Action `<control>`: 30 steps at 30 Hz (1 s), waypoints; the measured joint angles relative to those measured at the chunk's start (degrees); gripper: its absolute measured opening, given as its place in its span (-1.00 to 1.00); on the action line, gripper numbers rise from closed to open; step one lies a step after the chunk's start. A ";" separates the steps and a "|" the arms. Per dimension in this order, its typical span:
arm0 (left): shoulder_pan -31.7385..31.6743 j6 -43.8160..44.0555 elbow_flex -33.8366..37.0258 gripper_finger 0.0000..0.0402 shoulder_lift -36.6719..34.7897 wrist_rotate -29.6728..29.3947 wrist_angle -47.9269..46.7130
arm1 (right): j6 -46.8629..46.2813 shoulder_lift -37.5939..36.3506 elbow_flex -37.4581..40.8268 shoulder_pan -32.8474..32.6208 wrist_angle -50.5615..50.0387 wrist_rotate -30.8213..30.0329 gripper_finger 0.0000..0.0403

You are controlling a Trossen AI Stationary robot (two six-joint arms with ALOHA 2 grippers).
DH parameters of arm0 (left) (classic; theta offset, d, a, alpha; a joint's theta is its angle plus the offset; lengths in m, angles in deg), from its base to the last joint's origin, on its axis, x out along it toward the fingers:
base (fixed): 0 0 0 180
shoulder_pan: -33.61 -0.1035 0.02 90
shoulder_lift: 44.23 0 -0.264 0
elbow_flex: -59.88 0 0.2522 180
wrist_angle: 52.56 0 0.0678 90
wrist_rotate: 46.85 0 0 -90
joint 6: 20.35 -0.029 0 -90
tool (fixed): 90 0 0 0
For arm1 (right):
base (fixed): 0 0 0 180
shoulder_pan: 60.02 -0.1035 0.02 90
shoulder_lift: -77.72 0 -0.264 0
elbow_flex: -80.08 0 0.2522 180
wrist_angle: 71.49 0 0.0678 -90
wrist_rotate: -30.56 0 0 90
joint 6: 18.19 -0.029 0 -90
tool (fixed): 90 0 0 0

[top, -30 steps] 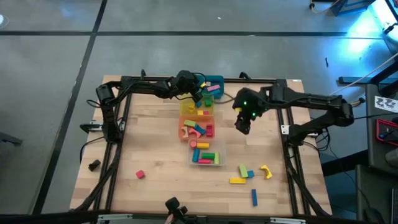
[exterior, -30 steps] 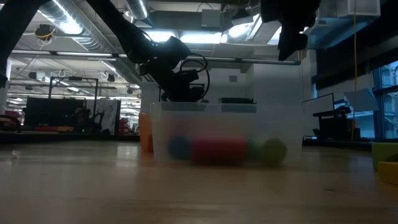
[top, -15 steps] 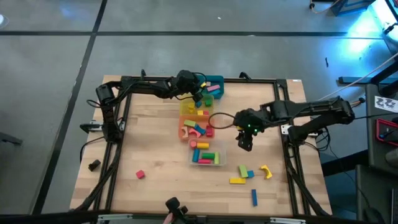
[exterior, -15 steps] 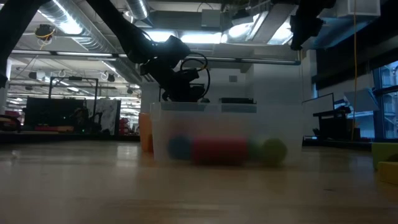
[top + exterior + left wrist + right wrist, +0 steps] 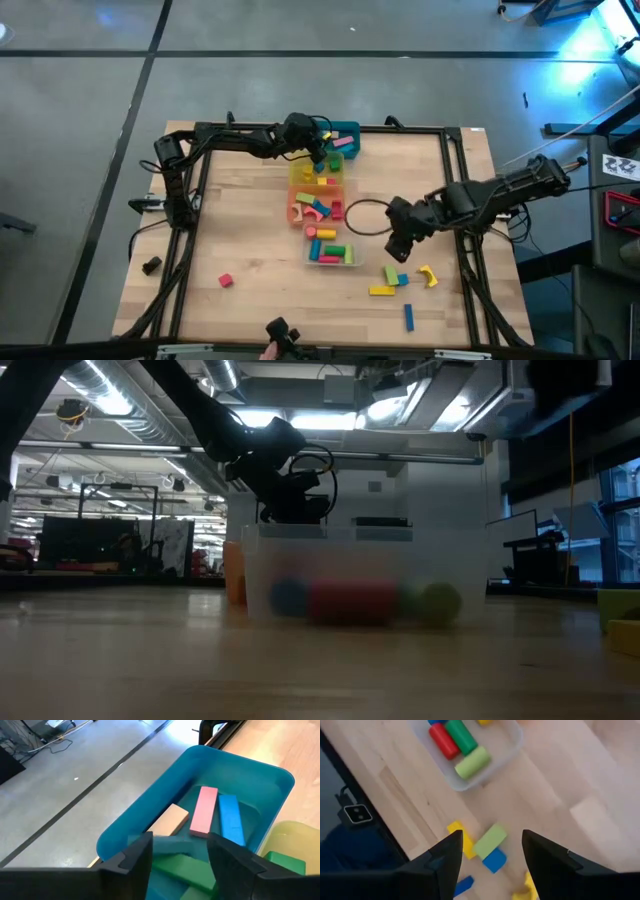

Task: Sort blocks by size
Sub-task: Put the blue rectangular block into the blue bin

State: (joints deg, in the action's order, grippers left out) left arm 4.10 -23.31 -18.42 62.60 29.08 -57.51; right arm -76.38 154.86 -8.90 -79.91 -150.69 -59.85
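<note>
Loose blocks (image 5: 396, 277) lie on the desk (image 5: 250, 210) beside the clear bin (image 5: 331, 248), awaiting sorting. The right pincer (image 5: 490, 851) moves toward them high above the desk, fingers apart, not yet aligned over a light green block (image 5: 490, 840) for pickup. The left pincer (image 5: 177, 855), fingers apart and empty, hangs over the teal bin (image 5: 145, 815).

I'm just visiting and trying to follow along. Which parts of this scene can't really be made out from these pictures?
- Low view: blocks in the clear bin are blurred blobs through its wall; shapes unreadable.
- Left wrist view: the green blocks in the teal bin are partly hidden behind the left gripper.
- Right wrist view: a yellow block is cut off by the picture's edge.
- High view: the red block is too small to tell its shape.
</note>
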 joint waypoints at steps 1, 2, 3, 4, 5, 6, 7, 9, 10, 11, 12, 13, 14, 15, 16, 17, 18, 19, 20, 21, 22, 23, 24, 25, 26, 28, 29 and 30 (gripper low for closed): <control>0.00 0.00 0.00 -0.13 -0.02 0.00 0.00 | -2.86 0.28 0.00 -1.09 -0.32 -0.44 0.03; 0.09 0.00 0.00 -0.13 -0.02 0.00 0.00 | -5.48 0.45 0.00 -2.07 -0.68 -0.62 0.03; 0.17 0.00 -0.02 -0.13 -0.02 0.00 -0.02 | -8.00 0.67 0.00 -3.06 -1.05 -0.63 0.03; 0.22 0.00 -0.01 -0.13 -0.02 0.00 -0.05 | -10.52 1.10 0.00 -4.18 -1.18 -0.68 0.03; 0.26 0.00 -0.01 -0.14 -0.04 -0.01 -0.04 | -13.10 1.47 0.00 -5.12 -1.14 -0.71 0.03; 0.27 0.00 -0.02 -0.15 -0.06 0.00 -0.07 | -15.59 1.97 0.00 -6.20 -1.16 -0.69 0.03; 0.28 0.00 -0.02 -0.15 -0.07 0.00 -0.16 | -17.51 2.69 0.00 -7.44 -1.11 -0.64 0.03; 0.28 -0.02 -0.02 -0.16 -0.09 0.00 -0.58 | -21.46 4.34 0.00 -9.53 -0.81 -0.52 0.03; 0.28 -0.02 -0.02 -0.16 -0.09 0.00 -0.79 | -23.25 5.21 0.00 -10.56 -0.68 -0.35 0.03; 0.28 -0.02 -0.01 -0.16 -0.09 0.00 -0.87 | -25.16 6.09 0.00 -11.59 -0.63 0.20 0.03; 0.28 -0.02 -0.02 -0.16 -0.09 0.00 -0.89 | -26.80 7.11 0.00 -12.56 -0.57 0.80 0.03; 0.28 -0.02 -0.02 -0.16 -0.09 -0.01 -0.90 | -28.46 8.17 0.00 -13.36 -0.31 1.42 0.03; 0.28 -0.02 -0.01 -0.16 -0.09 -0.01 -0.90 | -29.84 9.22 0.00 -14.21 0.05 2.06 0.03; 0.28 -0.02 0.00 -0.16 -0.09 -0.02 -0.94 | -30.91 10.28 0.00 -15.08 0.35 2.69 0.03; 0.28 -0.02 0.00 -0.16 -0.09 0.00 -0.96 | -31.82 11.23 0.00 -15.91 1.06 3.57 0.03; 0.28 -0.02 -0.02 -0.16 -0.09 -0.02 -0.96 | -32.22 12.17 0.00 -16.70 2.32 4.04 0.03; 0.28 -0.02 -0.02 -0.16 -0.09 0.00 -0.96 | -32.36 13.15 0.00 -17.58 3.93 4.60 0.03; 0.28 -0.02 -0.02 -0.16 -0.09 -0.01 -0.95 | -32.33 14.11 0.00 -18.43 5.62 4.95 0.03; 0.28 -0.02 0.00 -0.16 -0.09 0.00 -0.98 | -32.32 15.02 0.00 -19.28 7.47 5.13 0.03; 0.28 -0.02 -0.02 -0.16 -0.09 -0.01 -1.01 | -32.29 15.89 0.00 -20.10 9.50 5.38 0.03; 0.28 -0.02 -0.01 -0.16 -0.09 -0.01 -1.03 | -32.27 16.75 0.00 -20.90 11.95 5.58 0.03; 0.28 -0.02 -0.01 -0.16 -0.09 0.00 -1.06 | -32.25 17.57 0.00 -21.63 14.24 5.58 0.03; 0.28 -0.02 -0.01 -0.16 -0.09 -0.01 -1.12 | -32.25 18.37 0.00 -22.30 16.22 5.58 0.03; 0.28 -0.02 -0.02 -0.16 -0.09 0.00 -1.21 | -32.22 19.16 0.00 -22.93 18.29 5.58 0.03; 0.28 -0.02 -0.02 -0.16 -0.09 0.00 -1.34 | -32.06 19.88 0.00 -23.48 19.97 5.62 0.03; 0.28 -0.02 0.00 -0.16 -0.09 0.00 -1.44 | -32.38 21.16 0.00 -24.34 21.98 6.40 0.03; 0.28 -0.02 -0.02 -0.16 -0.09 0.00 -1.51 | -33.21 21.70 0.00 -24.70 22.33 7.06 0.03; 0.28 -0.02 -0.01 -0.16 -0.09 -0.01 -1.69 | -34.66 22.20 0.00 -24.97 22.28 7.92 0.03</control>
State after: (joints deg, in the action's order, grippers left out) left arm 4.38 -23.33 -18.43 62.51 29.07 -59.19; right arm -111.05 177.06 -8.90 -104.87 -128.40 -51.93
